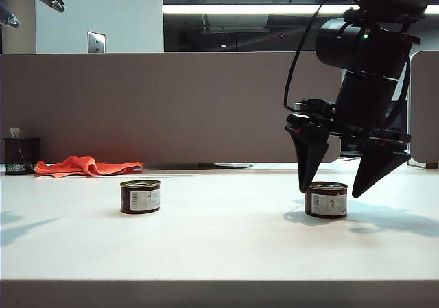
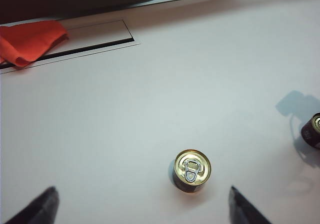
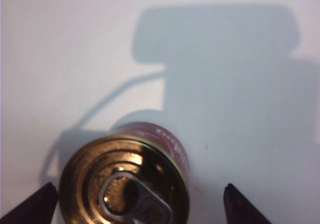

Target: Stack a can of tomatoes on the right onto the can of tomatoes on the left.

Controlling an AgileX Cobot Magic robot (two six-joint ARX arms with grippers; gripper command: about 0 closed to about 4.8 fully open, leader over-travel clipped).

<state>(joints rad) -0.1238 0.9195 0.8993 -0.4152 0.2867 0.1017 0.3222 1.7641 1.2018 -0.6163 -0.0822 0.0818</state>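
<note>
Two short cans of tomatoes with gold pull-tab lids stand upright on the white table. The left can point(image 1: 140, 196) point(image 2: 192, 170) stands alone. My left gripper point(image 1: 38, 13) point(image 2: 141, 190) hangs open high above the table, far over this can. The right can point(image 1: 326, 199) point(image 3: 125, 184) sits between the spread fingers of my right gripper point(image 1: 329, 192) point(image 3: 139, 185), which is open and low around the can's top. The can stands nearer one finger, and I cannot tell whether they touch. The right can point(image 2: 315, 129) also shows at the edge of the left wrist view.
A red cloth point(image 1: 86, 165) point(image 2: 30, 39) lies at the back left next to a black mesh pot point(image 1: 20, 156). A grey partition point(image 1: 171, 109) runs behind the table. White tabletop point(image 1: 226, 219) separates the two cans.
</note>
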